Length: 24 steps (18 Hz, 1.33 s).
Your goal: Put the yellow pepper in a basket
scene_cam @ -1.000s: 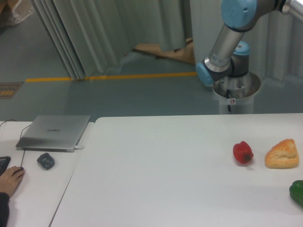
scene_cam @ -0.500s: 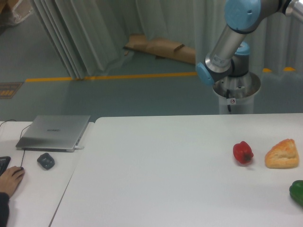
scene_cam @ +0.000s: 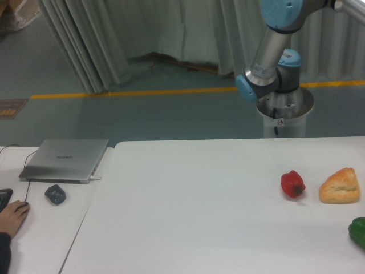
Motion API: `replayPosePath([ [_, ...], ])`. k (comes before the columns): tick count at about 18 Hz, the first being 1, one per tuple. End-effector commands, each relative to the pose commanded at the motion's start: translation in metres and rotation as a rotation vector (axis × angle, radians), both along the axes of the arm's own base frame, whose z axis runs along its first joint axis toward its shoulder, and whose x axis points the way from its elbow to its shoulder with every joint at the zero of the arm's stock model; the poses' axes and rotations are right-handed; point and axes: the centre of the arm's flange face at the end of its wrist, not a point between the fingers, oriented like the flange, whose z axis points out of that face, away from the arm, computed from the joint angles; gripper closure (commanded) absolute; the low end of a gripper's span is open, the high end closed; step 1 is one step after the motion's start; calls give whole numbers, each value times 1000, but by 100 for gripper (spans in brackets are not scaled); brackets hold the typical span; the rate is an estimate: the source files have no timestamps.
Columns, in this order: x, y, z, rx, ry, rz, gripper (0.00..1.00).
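Only the arm [scene_cam: 268,51] was seen, at one o'clock beyond the counter [scene_cam: 199,211]; its jaws were out of view. Neither yellow pepper nor basket was visible. A red pepper [scene_cam: 292,183], bread [scene_cam: 340,185] and a green pepper [scene_cam: 359,231] were placed at three o'clock, a laptop [scene_cam: 65,159] at nine o'clock.

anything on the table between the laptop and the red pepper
No. In the camera view, the white table is bare between the closed laptop and the red pepper. The bread lies beside the pepper, to its right.
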Motion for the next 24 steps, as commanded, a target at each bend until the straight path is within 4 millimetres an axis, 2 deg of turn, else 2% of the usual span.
replayPosePath([
  [3,17,3,15,-9,-10,-14,0],
  [5,41,11,22,-16,-27,-38,0],
  [9,89,37,17,-47,-88,-106,0],
  [12,141,61,16,-83,-161,-179,0],
  [14,189,83,18,-104,-191,-243,0],
  [19,235,98,13,-159,-273,-310,0],
  [20,251,104,12,-164,-272,-334,0],
  [22,270,115,11,-174,-273,-363,0],
  [24,277,120,9,-177,-275,-365,0],
])
